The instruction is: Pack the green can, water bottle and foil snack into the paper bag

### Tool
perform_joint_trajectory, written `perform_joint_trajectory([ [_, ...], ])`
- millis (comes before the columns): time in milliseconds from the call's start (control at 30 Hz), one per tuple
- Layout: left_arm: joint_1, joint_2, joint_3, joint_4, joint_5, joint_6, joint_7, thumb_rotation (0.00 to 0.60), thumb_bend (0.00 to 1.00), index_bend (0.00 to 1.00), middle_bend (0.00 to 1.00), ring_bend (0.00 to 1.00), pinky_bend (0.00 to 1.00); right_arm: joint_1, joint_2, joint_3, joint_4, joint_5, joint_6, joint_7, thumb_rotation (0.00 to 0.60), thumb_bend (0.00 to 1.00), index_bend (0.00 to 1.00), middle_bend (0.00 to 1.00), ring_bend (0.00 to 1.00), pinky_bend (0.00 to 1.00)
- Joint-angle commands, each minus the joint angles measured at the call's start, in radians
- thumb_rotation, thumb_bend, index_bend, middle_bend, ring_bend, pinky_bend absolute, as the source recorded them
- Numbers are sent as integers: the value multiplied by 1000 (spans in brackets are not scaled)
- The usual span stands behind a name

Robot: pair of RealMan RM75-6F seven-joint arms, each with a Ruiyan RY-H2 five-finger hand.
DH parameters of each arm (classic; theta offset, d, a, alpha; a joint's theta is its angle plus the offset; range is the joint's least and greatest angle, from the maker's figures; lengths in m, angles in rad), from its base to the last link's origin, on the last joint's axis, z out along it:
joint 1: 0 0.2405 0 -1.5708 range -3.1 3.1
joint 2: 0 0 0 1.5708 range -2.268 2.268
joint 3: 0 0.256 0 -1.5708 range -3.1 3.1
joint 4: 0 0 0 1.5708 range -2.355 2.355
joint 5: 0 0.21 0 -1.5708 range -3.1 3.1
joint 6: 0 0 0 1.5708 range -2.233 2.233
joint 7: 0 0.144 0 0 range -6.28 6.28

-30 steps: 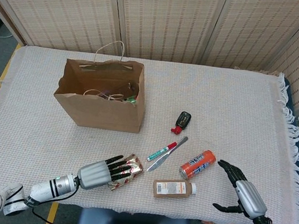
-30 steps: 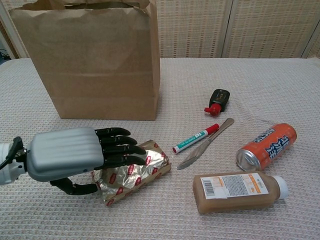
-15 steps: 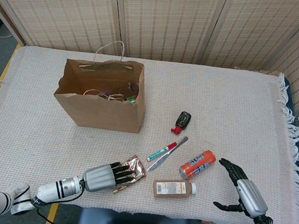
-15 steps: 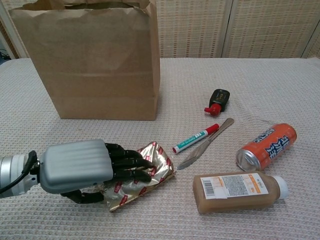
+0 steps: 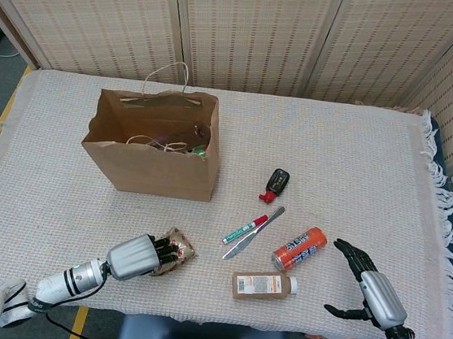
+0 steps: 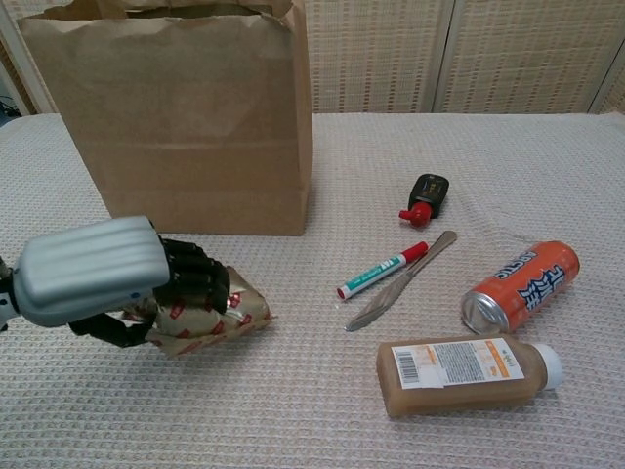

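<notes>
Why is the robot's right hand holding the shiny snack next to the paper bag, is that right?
Not quite. It is the left hand that holds the shiny snack, its fingers wrapped over it near the paper bag. The chest view shows this. The right hand holds nothing.

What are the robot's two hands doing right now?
Left hand: closed around the foil snack.
Right hand: open, holding nothing, beside the orange can.
</notes>
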Motion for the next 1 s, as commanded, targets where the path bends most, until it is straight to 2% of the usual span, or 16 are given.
perform_joint_trajectory([
  [33, 52, 92, -21, -59, -66, 57, -28, 600, 636, 761, 750, 703, 788, 0, 1, 0, -1, 0, 0, 0, 600, 0, 0, 0, 0, 0],
  [300, 177, 244, -37, -118, -199, 145, -68, 600, 641, 768, 767, 714, 793, -2, -2, 0, 0, 3, -1, -6, 600, 0, 0, 0, 0, 0],
  [400, 230, 274, -59, -130, -284, 159, -104, 600, 649, 769, 776, 722, 799, -4, -2, -1, -1, 6, -2, -11, 600, 0, 0, 0, 0, 0],
  [500, 275, 290, -111, -139, -387, 172, -130, 600, 654, 769, 780, 724, 801, -6, -2, -1, -1, 7, 0, -12, 600, 0, 0, 0, 0, 0],
  [533, 287, 288, -136, -141, -428, 176, -137, 600, 656, 769, 781, 725, 801, -6, -3, 0, -1, 7, 0, -12, 600, 0, 0, 0, 0, 0],
  [633, 315, 263, -254, -168, -598, 180, -188, 600, 657, 770, 781, 725, 799, -7, -3, -2, -1, 7, -1, -13, 600, 0, 0, 0, 0, 0],
  [700, 319, 256, -376, -253, -753, 157, -266, 600, 658, 770, 781, 725, 799, -7, -3, -2, -1, 6, -2, -14, 600, 0, 0, 0, 0, 0],
  [833, 302, 322, -541, -450, -946, 58, -368, 600, 657, 768, 781, 726, 798, -7, -3, -3, -2, 6, -3, -15, 600, 0, 0, 0, 0, 0],
  [933, 280, 365, -635, -548, -1019, 24, -396, 600, 657, 766, 780, 725, 797, -7, -3, -4, -2, 6, -4, -15, 600, 0, 0, 0, 0, 0],
  [1000, 264, 381, -679, -597, -1039, 13, -407, 600, 657, 766, 780, 725, 798, -7, -3, -4, -3, 6, -6, -14, 600, 0, 0, 0, 0, 0],
])
